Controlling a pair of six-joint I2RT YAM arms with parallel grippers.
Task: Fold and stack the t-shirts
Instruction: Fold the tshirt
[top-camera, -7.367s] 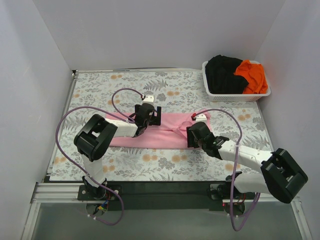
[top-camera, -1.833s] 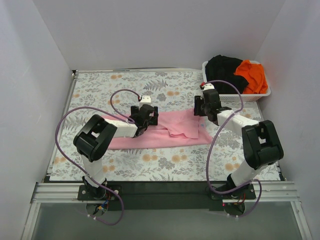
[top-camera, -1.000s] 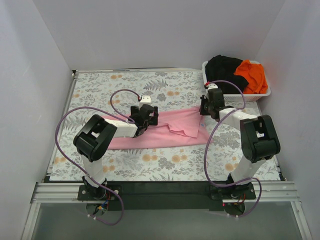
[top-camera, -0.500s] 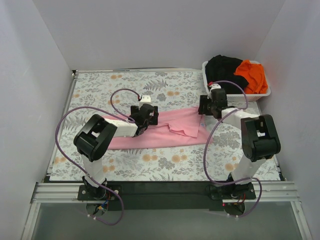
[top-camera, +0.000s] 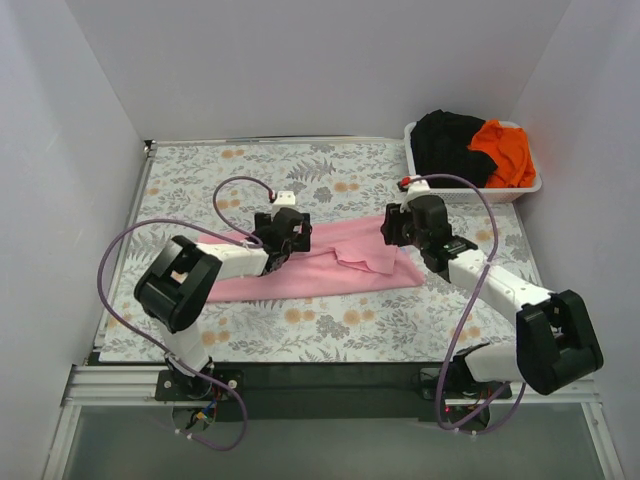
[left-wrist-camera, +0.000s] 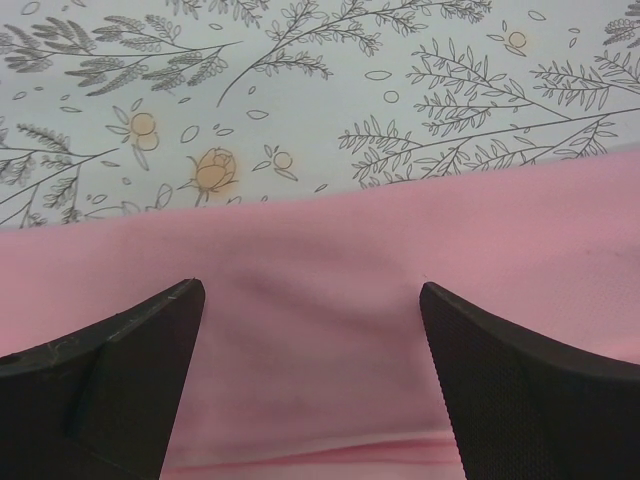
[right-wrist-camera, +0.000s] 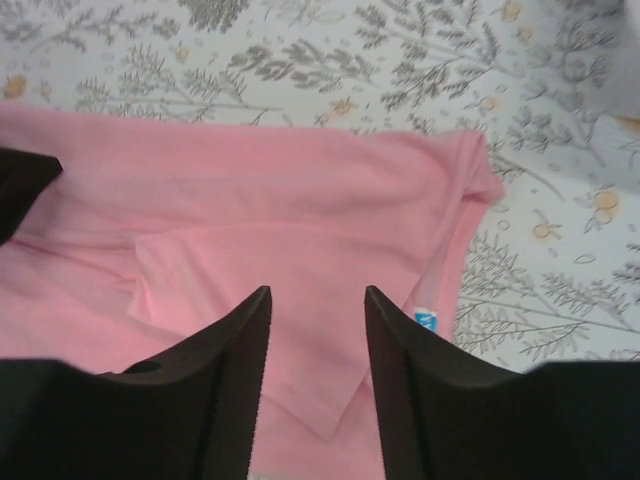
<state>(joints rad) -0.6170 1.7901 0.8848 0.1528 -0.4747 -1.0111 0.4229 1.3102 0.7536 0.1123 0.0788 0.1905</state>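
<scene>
Pink t-shirt (top-camera: 320, 265) lies across the middle of the flowered table cover (top-camera: 350, 170), a long band running from 9 o'clock to 3 o'clock, with a smaller flap doubled over its top near the 3 o'clock end. My left gripper (top-camera: 290, 232) sits over the band's far edge, at about 11 o'clock from its centre. In the wrist view its fingers (left-wrist-camera: 150, 360) are spread wide with only flat pink cloth between them and nothing pinched. My right gripper (top-camera: 400, 228) hangs over the 2 o'clock corner of the shirt, jaws parted to a narrow gap and empty. Through that gap I see the flap's edge, and off to the 3 o'clock side, the hem with a small blue label (right-wrist-camera: 427, 320). The black t-shirt (top-camera: 445, 145) and the orange t-shirt (top-camera: 503, 150) are heaped in the white basket (top-camera: 480, 193) at the 1 o'clock corner, untouched. So I read this as mid-fold on the first shirt: lengthwise folds look done, crosswise fold to come. Next I think I need the right jaws down on the 3 o'clock end, pinching every layer, then carrying it over toward 9 o'clock while the left pins the cloth. The risk is catching only the top flap and dragging the band askew.
</scene>
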